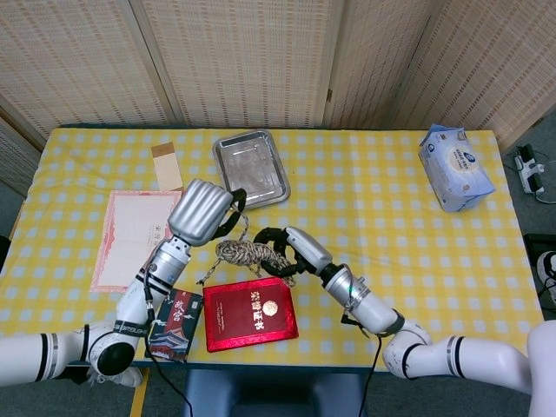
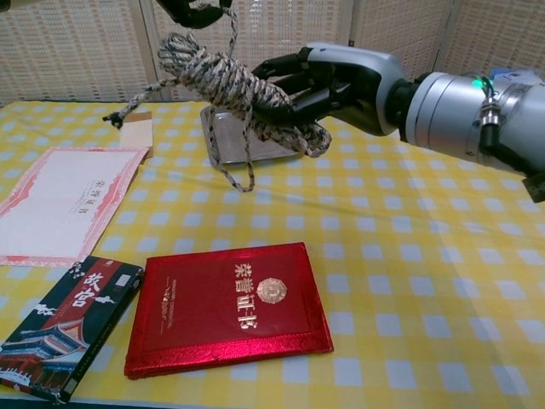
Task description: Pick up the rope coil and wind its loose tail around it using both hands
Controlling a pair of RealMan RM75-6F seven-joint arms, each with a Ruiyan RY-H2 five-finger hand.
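Note:
The speckled rope coil hangs in the air above the table, gripped at its right end by my right hand. My left hand is raised just above and left of the coil, its dark fingers pinching the loose tail, which drops to the coil. A short loop of rope dangles below the coil. A frayed end sticks out to the left. Most of the left hand is cut off by the top edge of the chest view.
A red certificate folder lies nearer to me than the coil. A dark booklet and a pink-bordered certificate are at the left. A metal tray, a brown card and a tissue pack lie further back.

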